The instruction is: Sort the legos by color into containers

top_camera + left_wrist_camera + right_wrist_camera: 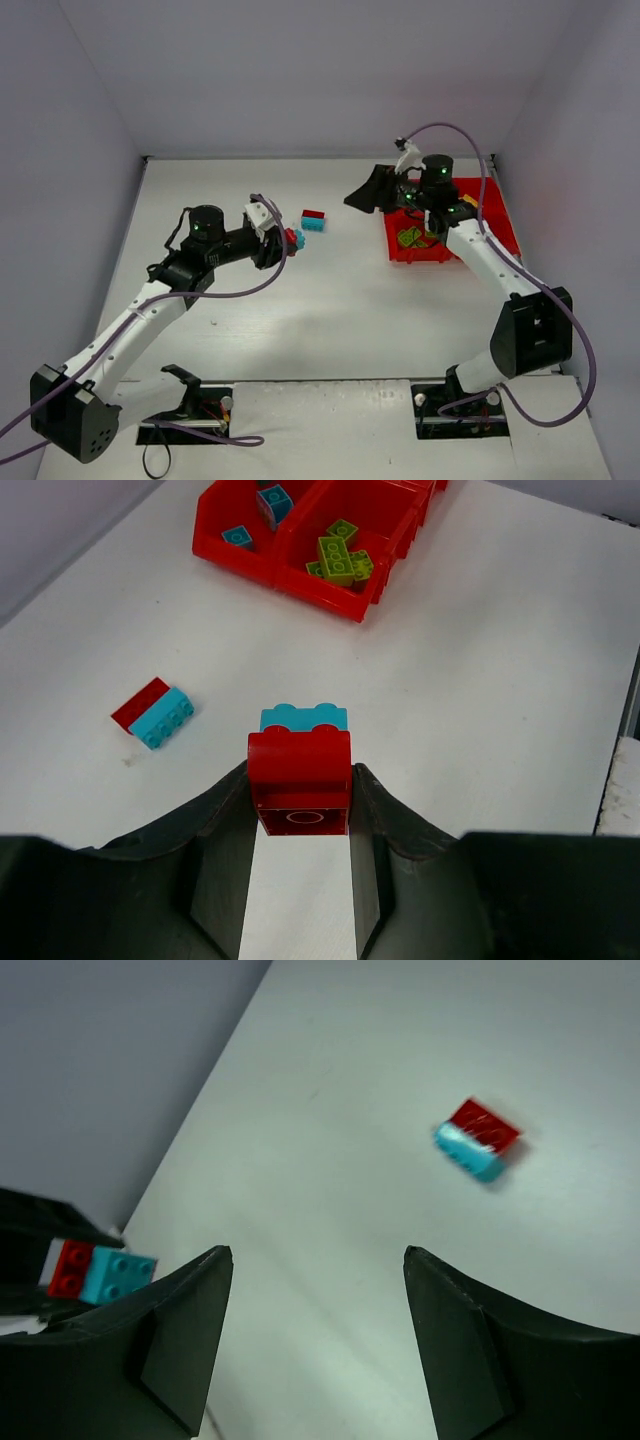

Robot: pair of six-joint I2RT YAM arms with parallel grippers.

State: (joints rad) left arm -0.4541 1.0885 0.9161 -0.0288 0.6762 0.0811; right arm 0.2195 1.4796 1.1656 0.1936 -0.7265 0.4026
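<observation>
A: Left gripper (300, 815) pinches a red-and-cyan lego pair (300, 760) by its flat sides, well apart from the tray (328, 596)
B: Light, hard, probably slick; squeeze the sides. Right gripper (316, 1295) hangs spread, empty

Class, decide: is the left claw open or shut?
Shut. The left claw clamps a small red plastic brick, joined to a small cyan plastic brick.
</observation>
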